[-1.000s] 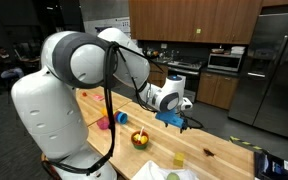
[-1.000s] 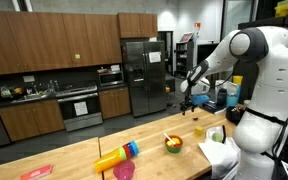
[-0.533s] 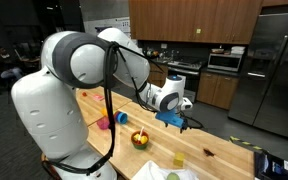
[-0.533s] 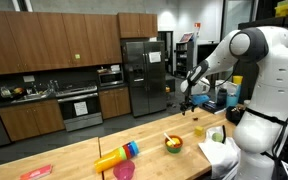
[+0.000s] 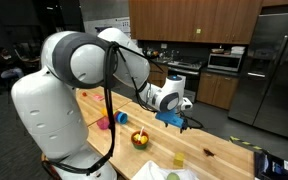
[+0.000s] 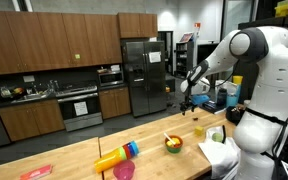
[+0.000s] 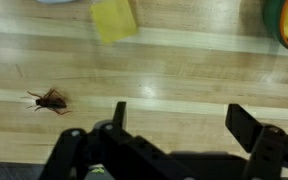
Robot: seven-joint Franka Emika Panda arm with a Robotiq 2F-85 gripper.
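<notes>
I am holding my pincer [image 7: 184,125] wide open above the wooden tabletop [image 7: 184,70], with nothing between its two dark fingers [image 7: 249,125]. In the wrist view they are framing only bare wood. A small brown bug-shaped thing [image 7: 49,99] is lying flat on the boards to one side of the fingers, near but not touching them. A yellow block [image 7: 114,20] is sitting farther off, at the top edge of that view, apart from the bug-shaped thing.

In an exterior view my arm is reaching out over the long tabletop and the pincer is hanging in the air, well clear of the surface. A bowl [image 5: 139,145] with colourful pieces in it is standing near the yellow block. Farther along the tabletop, a yellow and blue stack of cups [image 6: 117,156] is lying on its side just beside a pink cup [image 6: 123,171].
</notes>
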